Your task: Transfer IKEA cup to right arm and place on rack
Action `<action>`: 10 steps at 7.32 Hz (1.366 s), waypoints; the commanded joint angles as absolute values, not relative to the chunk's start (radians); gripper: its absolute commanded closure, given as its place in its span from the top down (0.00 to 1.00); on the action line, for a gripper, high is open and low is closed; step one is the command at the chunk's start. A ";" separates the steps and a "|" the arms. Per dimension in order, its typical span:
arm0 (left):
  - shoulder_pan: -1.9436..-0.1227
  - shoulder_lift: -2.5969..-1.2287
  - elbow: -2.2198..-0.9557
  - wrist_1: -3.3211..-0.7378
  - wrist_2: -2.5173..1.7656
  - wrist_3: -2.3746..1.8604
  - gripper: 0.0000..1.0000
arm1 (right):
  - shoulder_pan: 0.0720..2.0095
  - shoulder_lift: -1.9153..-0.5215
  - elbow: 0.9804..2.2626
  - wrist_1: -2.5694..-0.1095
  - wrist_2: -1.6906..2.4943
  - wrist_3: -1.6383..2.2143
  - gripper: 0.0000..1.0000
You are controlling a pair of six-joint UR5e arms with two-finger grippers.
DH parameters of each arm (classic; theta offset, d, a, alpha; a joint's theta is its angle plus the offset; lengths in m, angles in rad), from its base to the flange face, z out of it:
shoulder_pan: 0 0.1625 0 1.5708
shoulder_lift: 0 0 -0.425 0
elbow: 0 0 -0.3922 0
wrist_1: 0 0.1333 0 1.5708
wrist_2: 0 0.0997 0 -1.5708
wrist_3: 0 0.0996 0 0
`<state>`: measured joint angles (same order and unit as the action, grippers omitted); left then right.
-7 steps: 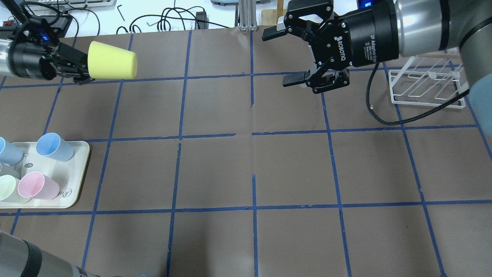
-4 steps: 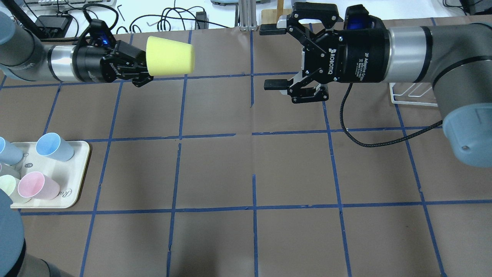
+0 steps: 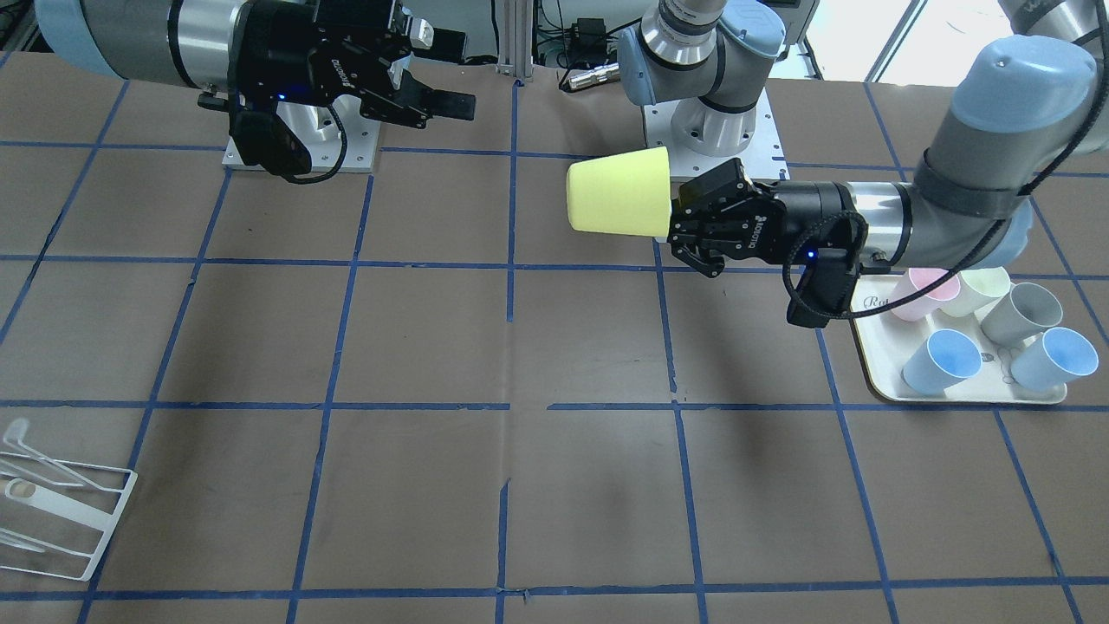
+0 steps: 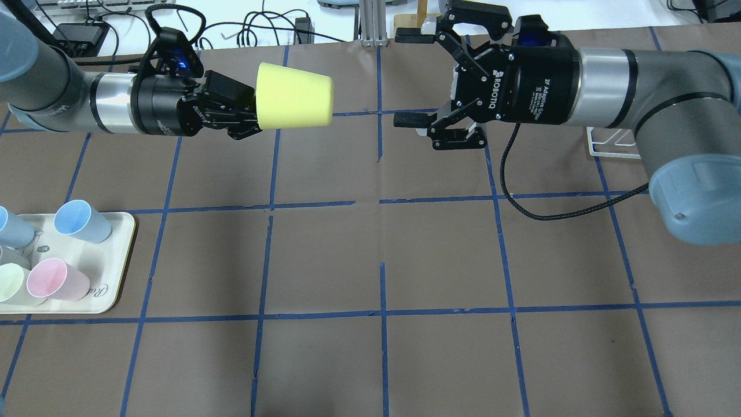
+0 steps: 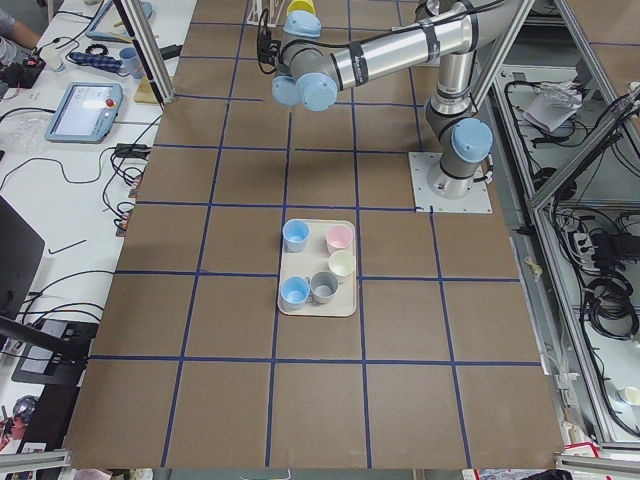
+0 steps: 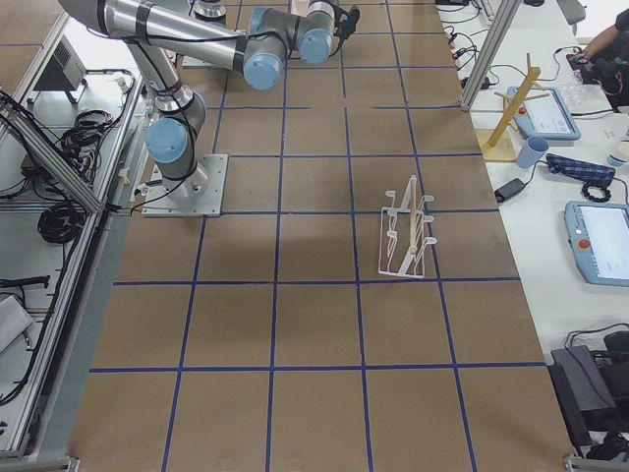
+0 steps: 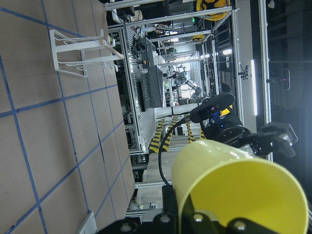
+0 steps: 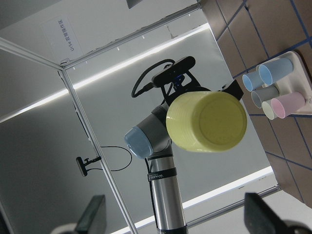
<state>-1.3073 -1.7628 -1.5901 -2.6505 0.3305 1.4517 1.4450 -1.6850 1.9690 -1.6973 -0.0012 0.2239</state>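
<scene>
The bright yellow IKEA cup (image 4: pixel 295 95) lies horizontal in the air over the far middle of the table, with its closed base toward the right arm. My left gripper (image 4: pixel 252 113) is shut on its rim; both also show in the front view, gripper (image 3: pixel 680 221) and cup (image 3: pixel 619 202). My right gripper (image 4: pixel 407 79) is open and empty, facing the cup's base with a small gap between them. The right wrist view shows the cup's base (image 8: pixel 207 122) ahead, right of centre. The white wire rack (image 4: pixel 613 147) is partly hidden behind the right forearm; it shows fully in the right side view (image 6: pixel 405 236).
A cream tray (image 4: pixel 116 255) at the table's left edge holds several pastel cups: blue, pink, grey and pale yellow. Cables and gear lie beyond the far table edge. A thin black cable (image 4: pixel 556 214) hangs from the right wrist.
My left arm has carried the yellow cup rightward toward the table's middle. My right gripper has shifted slightly left toward it and stays open.
</scene>
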 commanded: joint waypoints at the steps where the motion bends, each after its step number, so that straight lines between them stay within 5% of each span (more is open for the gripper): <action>1: -1.312 -1.709 -1.612 -2.655 0.325 1.456 0.10 | 1.445 -1.602 1.973 -1.904 0.003 0.235 1.00; 10: -1.379 -1.652 -1.641 -2.645 0.161 1.456 0.14 | 1.514 -1.598 1.974 -1.939 0.003 0.286 1.00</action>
